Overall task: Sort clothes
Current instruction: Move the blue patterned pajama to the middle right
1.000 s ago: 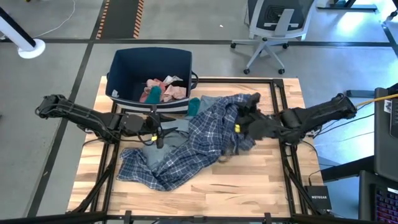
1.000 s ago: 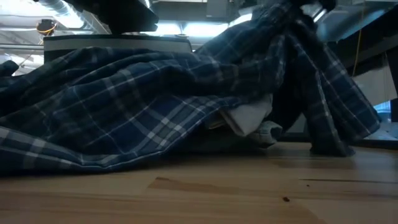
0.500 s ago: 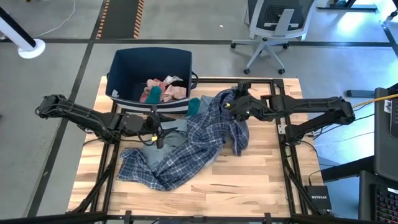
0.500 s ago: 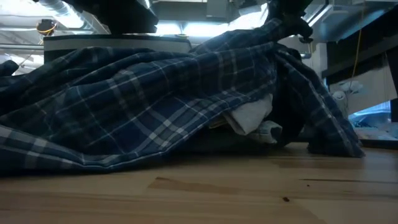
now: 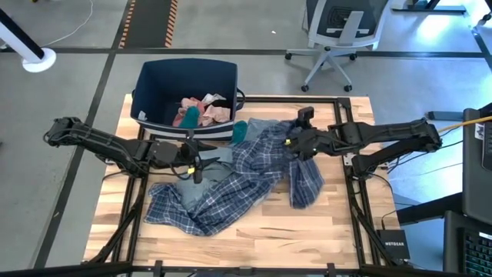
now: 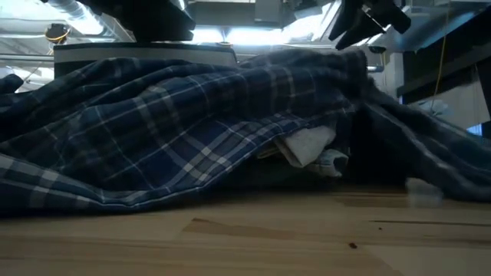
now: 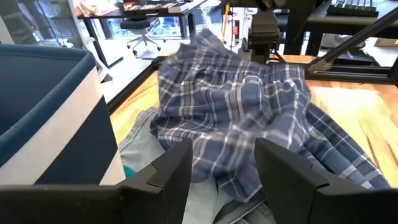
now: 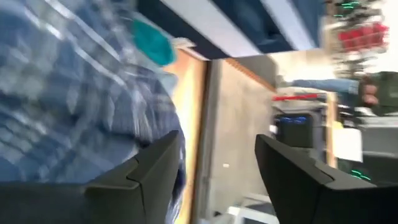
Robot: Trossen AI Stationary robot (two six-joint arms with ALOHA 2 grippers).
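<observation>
The large blue-white plaid shirt (image 5: 231, 185) lies spread over the table's middle, on top of a light grey-blue garment (image 5: 198, 189) and a white piece (image 6: 307, 146). Its right part (image 5: 306, 183) lies loose on the wood. My right gripper (image 5: 296, 138) is open and empty just above the shirt's far right part; in its wrist view (image 8: 217, 180) nothing is between the fingers. My left gripper (image 5: 194, 171) is open and empty above the light garment (image 7: 205, 199), at the shirt's left side. A teal piece (image 5: 240, 129) lies by the bin.
The dark blue bin (image 5: 154, 85) stands at the table's far left and holds pink pieces (image 5: 211, 111) and a teal piece (image 5: 188, 117). Bare wood (image 5: 307, 231) shows along the near edge and at the right. An office chair (image 5: 338, 35) stands beyond the table.
My right gripper has carried the shirt's right part up and toward the far edge and the bin, then let it go. That part has fallen and now lies on the wood to the right of the pile. The rest of the shirt has stayed in place.
</observation>
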